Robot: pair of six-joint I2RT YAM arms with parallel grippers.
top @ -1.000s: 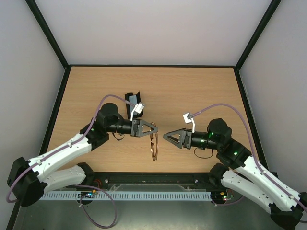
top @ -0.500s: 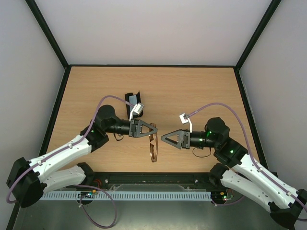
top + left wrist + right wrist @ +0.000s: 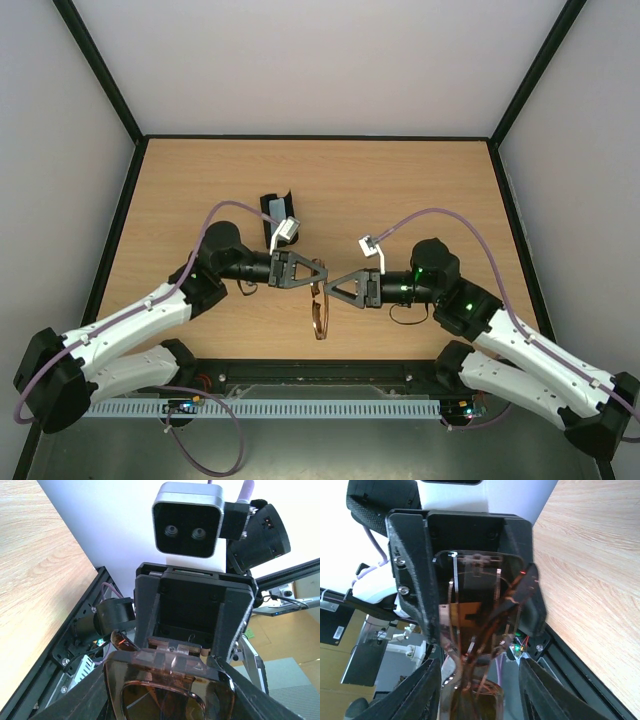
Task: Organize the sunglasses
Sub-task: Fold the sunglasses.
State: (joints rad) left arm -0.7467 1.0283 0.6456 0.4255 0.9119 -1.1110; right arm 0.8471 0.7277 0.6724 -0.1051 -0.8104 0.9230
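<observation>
With the left gripper [image 3: 320,271] clamped on the thin dark-brown-framed sunglasses [image 3: 320,318], held over the near middle of the light wooden table [image 3: 400,190], the right gripper [image 3: 330,288], its jaws apart around them, should probably close gently on the frame, not the lenses.

Glossy translucent brown plastic gleaming on the sunglasses [image 3: 160,664], smooth matt pale wood grain showing on the table [image 3: 400,190]
</observation>
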